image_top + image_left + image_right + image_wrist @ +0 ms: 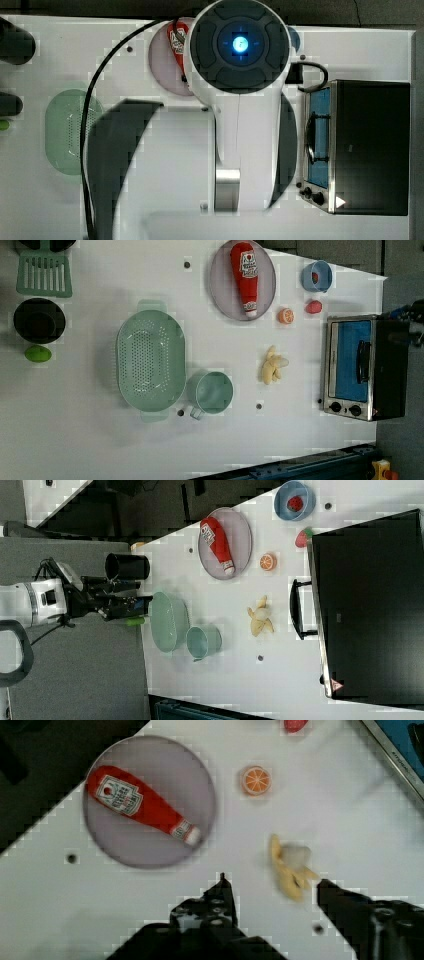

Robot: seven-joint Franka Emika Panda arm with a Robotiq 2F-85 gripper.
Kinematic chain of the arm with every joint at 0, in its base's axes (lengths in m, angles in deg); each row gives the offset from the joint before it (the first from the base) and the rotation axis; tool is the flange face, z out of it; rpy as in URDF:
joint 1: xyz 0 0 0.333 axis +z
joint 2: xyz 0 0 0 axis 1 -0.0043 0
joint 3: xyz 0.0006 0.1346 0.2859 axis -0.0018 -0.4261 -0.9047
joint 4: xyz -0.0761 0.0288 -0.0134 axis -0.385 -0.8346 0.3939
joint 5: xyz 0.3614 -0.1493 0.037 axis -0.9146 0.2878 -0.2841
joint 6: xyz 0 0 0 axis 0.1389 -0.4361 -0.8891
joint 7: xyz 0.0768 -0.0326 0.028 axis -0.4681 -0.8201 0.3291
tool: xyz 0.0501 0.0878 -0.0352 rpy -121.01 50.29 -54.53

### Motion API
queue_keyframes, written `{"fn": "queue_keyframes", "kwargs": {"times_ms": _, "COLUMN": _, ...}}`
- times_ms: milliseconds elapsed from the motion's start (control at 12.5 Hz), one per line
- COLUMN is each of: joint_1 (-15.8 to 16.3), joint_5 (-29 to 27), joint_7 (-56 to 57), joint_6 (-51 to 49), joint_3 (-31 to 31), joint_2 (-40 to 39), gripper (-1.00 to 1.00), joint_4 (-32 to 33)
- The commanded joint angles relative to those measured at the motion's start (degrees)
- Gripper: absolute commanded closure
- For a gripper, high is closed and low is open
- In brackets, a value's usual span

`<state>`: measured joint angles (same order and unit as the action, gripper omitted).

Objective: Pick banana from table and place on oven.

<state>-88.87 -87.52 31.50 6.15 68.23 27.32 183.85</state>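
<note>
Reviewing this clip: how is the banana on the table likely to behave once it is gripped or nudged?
The banana looks partly peeled, with loose flaps, so it may flop or give under a squeeze. Its lumpy, splayed shape lies flat on the table, so it probably slides rather than rolls. It looks small beside the ketchup bottle, so likely light.

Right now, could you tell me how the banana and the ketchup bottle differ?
The banana is pale yellow, short and partly peeled; the ketchup bottle is red, longer and labelled. The banana lies on the bare table; the bottle lies on a grey plate. Both lie flat.
</note>
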Motion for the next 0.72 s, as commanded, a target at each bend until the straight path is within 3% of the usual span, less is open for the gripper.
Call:
{"fn": "queue_keyframes", "kwargs": {"times_ms": 80, "joint_1": -1.6, "joint_5": 1.8, "joint_7": -5.5, "joint_6": -8.4, "joint_3": 0.8, "joint_2": 26.0, "gripper": -0.58, "joint_4": 18.5}}
{"fn": "queue_keyframes", "kwargs": {"times_ms": 240, "joint_1": -1.6, "joint_5": 1.8, "joint_7": -5.5, "joint_6": -8.4, "joint_3": 0.8, "joint_2": 26.0, "gripper": -0.99, "joint_4": 18.9}}
{"fn": "queue_keyframes", "kwargs": {"times_ms": 720, "joint_1": -1.6, "joint_5": 1.8, "joint_7": -5.5, "joint_6": -2.9, "joint_3": 0.8, "joint_2": 23.2, "gripper": -1.0, "joint_4": 23.0}}
